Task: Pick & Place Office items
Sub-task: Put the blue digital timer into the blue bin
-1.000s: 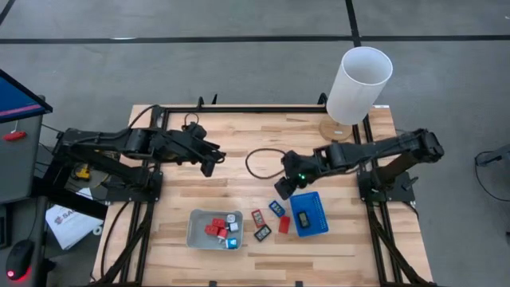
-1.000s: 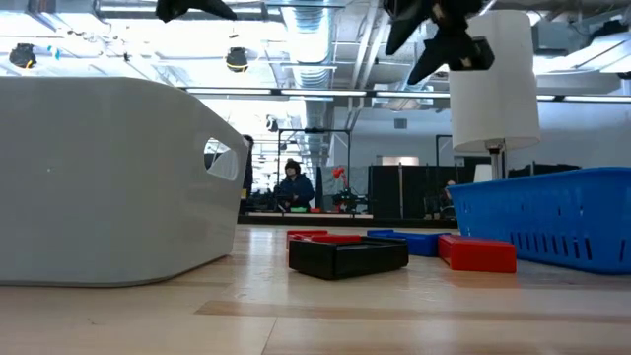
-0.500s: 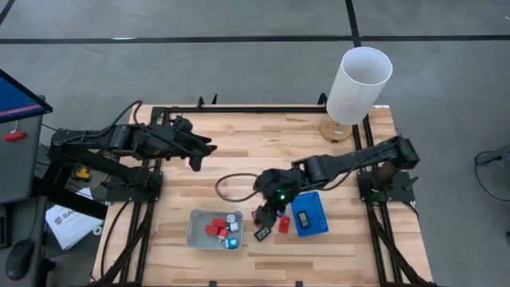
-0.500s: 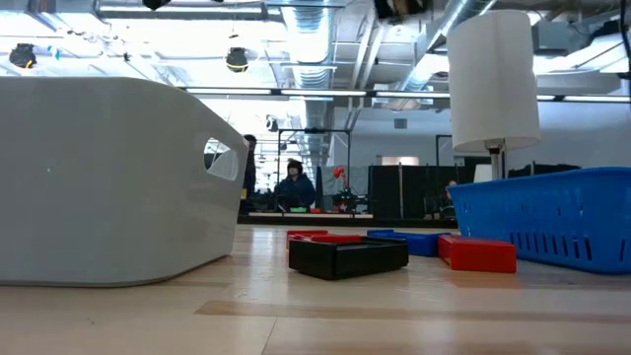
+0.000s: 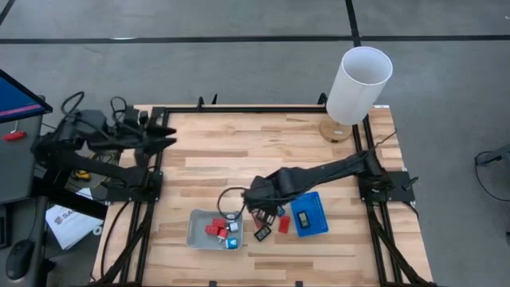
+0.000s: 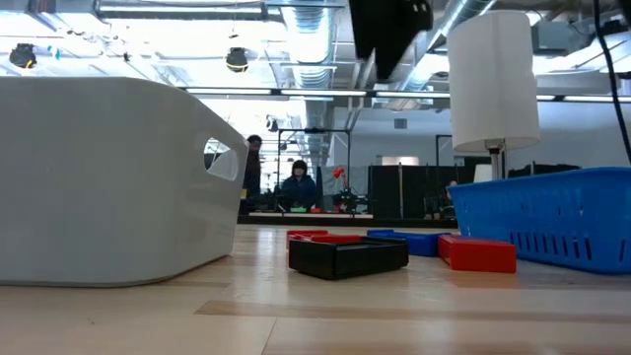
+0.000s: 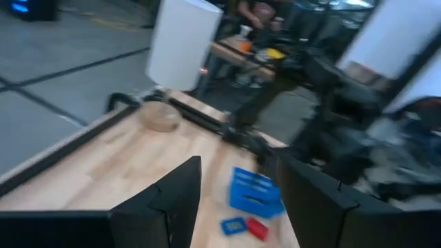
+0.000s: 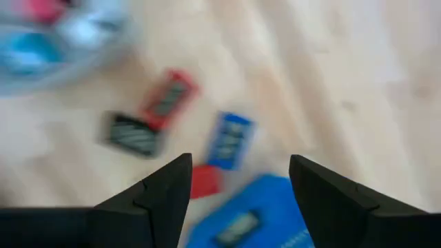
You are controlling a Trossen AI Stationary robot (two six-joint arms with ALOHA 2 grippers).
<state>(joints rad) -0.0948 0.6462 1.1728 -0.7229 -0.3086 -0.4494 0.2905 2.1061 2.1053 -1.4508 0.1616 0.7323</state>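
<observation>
Right gripper [image 5: 253, 206] hung open over the loose office items [image 5: 262, 216] between grey tray [image 5: 194, 231] and blue tray [image 5: 317, 209]; you needed one piece centred before closing; left gripper [image 5: 163, 137] open, still moving high over the table's left edge.

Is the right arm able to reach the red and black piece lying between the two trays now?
Probably yes. The right claw hangs open well above and to one side of the red and black piece, empty, with nothing between them. The grey tray and blue tray lie to either side, apart from it.
</observation>
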